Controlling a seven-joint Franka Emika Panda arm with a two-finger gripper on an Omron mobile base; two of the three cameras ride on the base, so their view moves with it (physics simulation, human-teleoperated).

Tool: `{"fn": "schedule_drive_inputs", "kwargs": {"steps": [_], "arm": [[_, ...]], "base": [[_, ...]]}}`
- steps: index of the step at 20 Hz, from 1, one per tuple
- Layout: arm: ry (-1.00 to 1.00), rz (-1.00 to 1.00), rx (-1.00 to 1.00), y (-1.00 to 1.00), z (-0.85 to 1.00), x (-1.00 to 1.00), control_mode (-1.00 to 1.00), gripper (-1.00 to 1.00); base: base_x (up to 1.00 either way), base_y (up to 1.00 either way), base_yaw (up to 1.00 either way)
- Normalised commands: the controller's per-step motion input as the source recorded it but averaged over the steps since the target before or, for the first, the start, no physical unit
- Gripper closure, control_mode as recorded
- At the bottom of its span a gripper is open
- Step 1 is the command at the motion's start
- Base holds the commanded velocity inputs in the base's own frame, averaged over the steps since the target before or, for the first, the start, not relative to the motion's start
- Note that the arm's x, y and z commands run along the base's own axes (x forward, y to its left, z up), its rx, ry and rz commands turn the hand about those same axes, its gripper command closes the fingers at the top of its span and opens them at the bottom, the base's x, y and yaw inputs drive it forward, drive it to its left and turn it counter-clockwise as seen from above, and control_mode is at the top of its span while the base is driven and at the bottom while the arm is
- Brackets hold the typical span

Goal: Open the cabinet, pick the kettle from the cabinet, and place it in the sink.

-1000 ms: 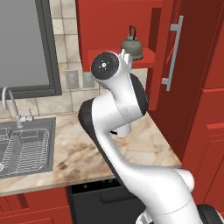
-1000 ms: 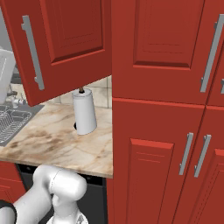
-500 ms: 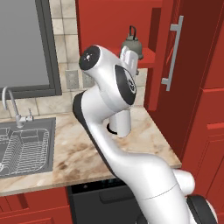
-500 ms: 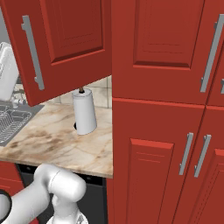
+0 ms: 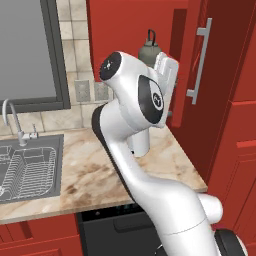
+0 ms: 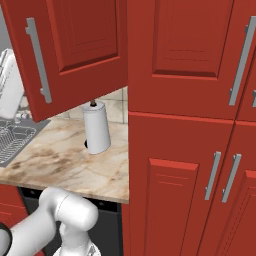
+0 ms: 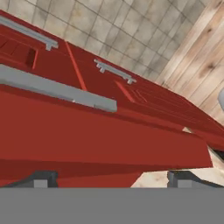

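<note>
The red wall cabinet (image 5: 125,25) stands open, its door (image 5: 210,85) swung out to the right with the long silver handle (image 5: 200,60) facing me. On its shelf sits the grey-green kettle (image 5: 148,49), upright, partly behind my white hand (image 5: 166,72). The hand hovers just in front of and below the kettle, beside the door's inner face. In the hand view my gripper (image 7: 111,180) is open, fingertips (image 7: 41,179) wide apart, with the red door (image 7: 87,131) and its handle (image 7: 57,89) close ahead. The steel sink (image 5: 30,165) with faucet (image 5: 12,120) lies at the left.
A white paper-towel roll (image 6: 96,127) stands on the marble counter (image 5: 90,175) under the open door (image 6: 75,50). Tall red cabinets (image 6: 190,125) fill the right side. Low drawer fronts with short handles (image 7: 113,71) and wooden floor (image 7: 205,57) appear beyond the door in the hand view.
The arm has risen and the hand has swung right, closer to the open door and the kettle. The jaws have stayed wide apart.
</note>
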Motion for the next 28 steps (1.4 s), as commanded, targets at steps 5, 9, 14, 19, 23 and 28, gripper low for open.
{"fn": "schedule_drive_inputs", "kwargs": {"steps": [5,9,14,19,23,28], "arm": [[-0.1,-0.18,0.0,-0.45,-0.07,-0.34,-1.0,-1.0],[-0.07,-0.19,0.0,-0.45,-0.05,-0.38,-1.0,-1.0],[-0.01,-0.15,0.0,-0.57,0.0,-0.29,-1.0,-1.0],[0.08,-0.13,0.03,-0.67,0.0,-0.15,-1.0,-1.0],[0.13,-0.1,0.01,-0.64,0.0,-0.12,-1.0,-1.0],[0.13,-0.07,0.0,-0.59,0.0,-0.09,-1.0,-1.0]], "base": [[0.0,0.0,0.0],[0.0,0.0,0.0],[0.0,0.0,0.0],[0.0,0.0,0.0],[0.0,0.0,0.0],[0.0,0.0,0.0]]}}
